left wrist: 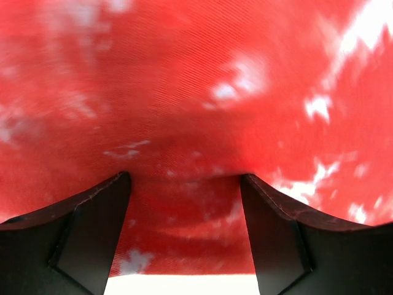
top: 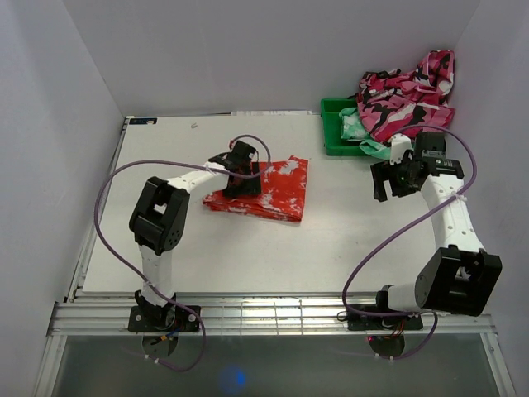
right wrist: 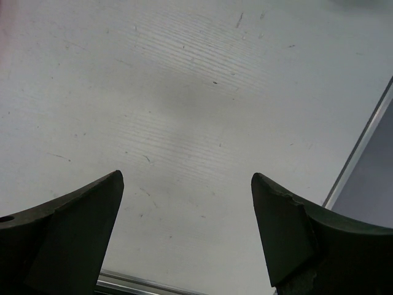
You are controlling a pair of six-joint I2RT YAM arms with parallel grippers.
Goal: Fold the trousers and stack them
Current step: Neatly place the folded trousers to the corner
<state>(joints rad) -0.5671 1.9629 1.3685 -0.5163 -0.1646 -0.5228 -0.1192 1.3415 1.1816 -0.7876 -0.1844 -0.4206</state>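
Observation:
The trousers (top: 277, 188) lie folded into a compact red-orange rectangle with white speckles, left of the table's middle. My left gripper (top: 241, 175) rests on their left part. In the left wrist view the red cloth (left wrist: 196, 92) fills the frame, and the left gripper (left wrist: 184, 184) has its jaws apart, tips against the cloth, nothing pinched between them. My right gripper (top: 394, 184) hangs open and empty over the table at the right, apart from the trousers. In the right wrist view the right gripper (right wrist: 187, 181) shows only bare white table between its jaws.
A green bin (top: 332, 124) stands at the back right, holding a mint-green and white garment (top: 357, 129) and a pink, black and white camouflage garment (top: 405, 95) that spills over it. White walls close in the table. The table's metal edge (right wrist: 362, 153) shows in the right wrist view.

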